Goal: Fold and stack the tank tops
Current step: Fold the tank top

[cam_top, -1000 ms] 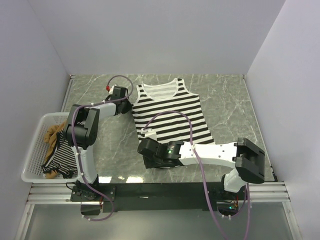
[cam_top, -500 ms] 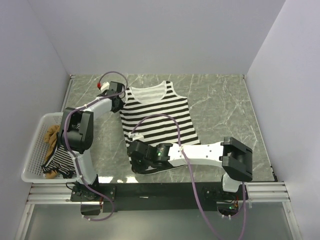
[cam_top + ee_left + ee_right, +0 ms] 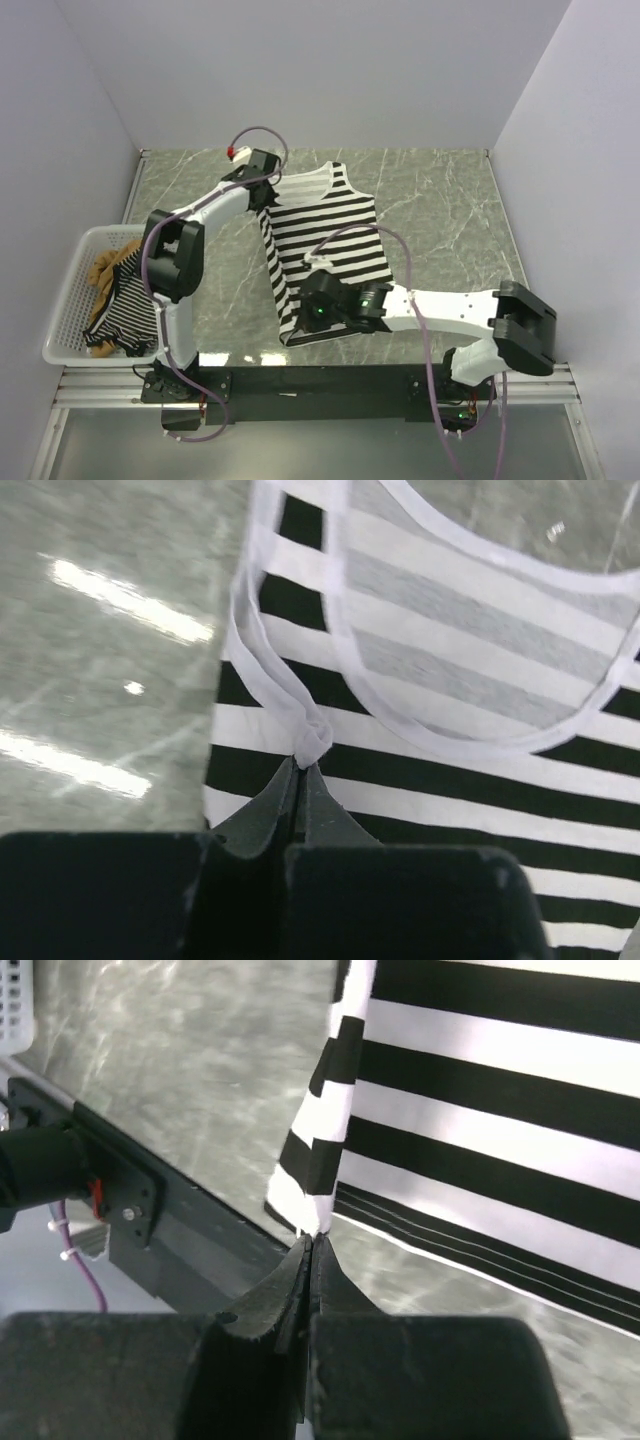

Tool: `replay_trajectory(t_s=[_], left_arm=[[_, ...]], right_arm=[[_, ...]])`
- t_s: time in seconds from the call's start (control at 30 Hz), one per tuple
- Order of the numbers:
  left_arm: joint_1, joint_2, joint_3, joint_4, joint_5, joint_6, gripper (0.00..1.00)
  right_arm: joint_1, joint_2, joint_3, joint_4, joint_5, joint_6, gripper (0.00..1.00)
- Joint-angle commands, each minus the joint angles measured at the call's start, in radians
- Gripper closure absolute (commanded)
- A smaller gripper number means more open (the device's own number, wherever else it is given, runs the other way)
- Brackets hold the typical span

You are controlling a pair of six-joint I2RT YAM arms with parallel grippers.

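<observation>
While your left gripper (image 3: 300, 767) pinches the strap (image 3: 262, 670) and your right gripper (image 3: 312, 1239) the hem (image 3: 318, 1182), a jerk could slip the striped top (image 3: 330, 238) free.

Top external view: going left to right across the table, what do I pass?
White plastic mesh basket → left arm's black elbow joint → wide black-and-white striped tank top → right arm's black elbow joint.
</observation>
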Motion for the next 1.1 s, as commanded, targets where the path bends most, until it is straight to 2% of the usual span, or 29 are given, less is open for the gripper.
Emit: replay_trajectory(t_s=[0.0,0.4,0.7,0.73,0.77,0.83,0.87,0.97,1.07], left_arm=[[-0.049,0.058,0.110,-0.037,-0.039,-0.010,0.99],[-0.149,0.196,0.302,-0.090,-0.042,-0.028,0.99],[-0.167,0.239,0.311,-0.045,0.017,-0.019,0.99],[-0.167,0.244,0.310,-0.038,0.030,-0.015,0.94],[-0.167,0.244,0.304,-0.025,0.046,-0.008,0.82],[-0.173,0.227,0.270,0.034,0.075,0.015,0.69],[-0.173,0.215,0.256,0.050,0.083,0.021,0.54],[-0.173,0.161,0.202,0.119,0.107,0.028,0.39],[-0.166,0.111,0.169,0.130,0.081,0.010,0.37]], right_arm=[[-0.035,-0.098,-0.089,0.043,0.041,0.038,1.00],[-0.052,-0.256,-0.278,0.039,0.118,0.104,1.00],[-0.054,-0.272,-0.352,0.065,0.128,0.141,1.00],[-0.054,-0.272,-0.356,0.062,0.130,0.149,1.00],[-0.055,-0.275,-0.364,0.059,0.139,0.153,0.97],[-0.054,-0.282,-0.372,0.043,0.164,0.166,0.88],[-0.054,-0.301,-0.379,0.034,0.171,0.170,0.77],[-0.054,-0.344,-0.387,-0.010,0.217,0.190,0.61],[-0.038,-0.385,-0.366,-0.067,0.265,0.187,0.56]])
